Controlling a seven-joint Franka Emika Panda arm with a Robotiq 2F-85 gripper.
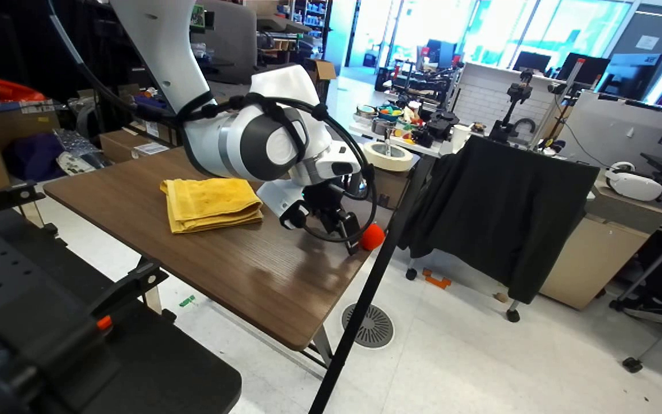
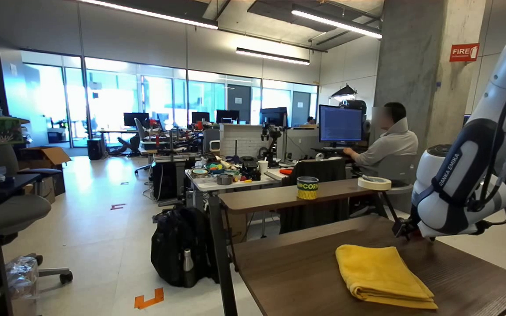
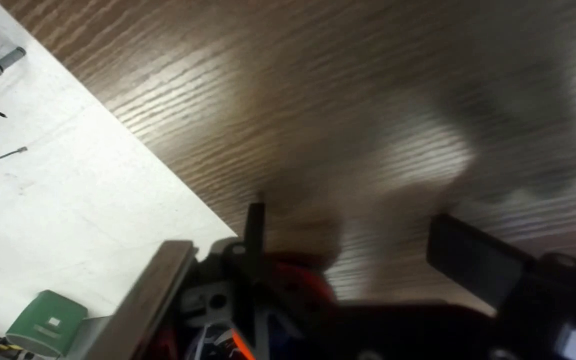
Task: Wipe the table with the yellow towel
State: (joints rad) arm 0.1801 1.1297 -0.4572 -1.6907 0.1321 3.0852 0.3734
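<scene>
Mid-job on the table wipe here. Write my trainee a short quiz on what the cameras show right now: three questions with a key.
1. Multiple choice: how does the yellow towel lie on the table? A) spread out flat; B) folded; C) rolled up.
2. Fill in: in the wrist view, the gripper is ____ (open or shut).
3. True or false: the gripper is holding the towel.

Key: 1 B; 2 open; 3 false, they are apart.

White arm (image 1: 164,52), black cables (image 1: 320,111), black claw (image 3: 346,221)

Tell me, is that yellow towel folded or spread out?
Folded: the yellow towel lies on the table, its stacked layers showing in both exterior views.
</scene>
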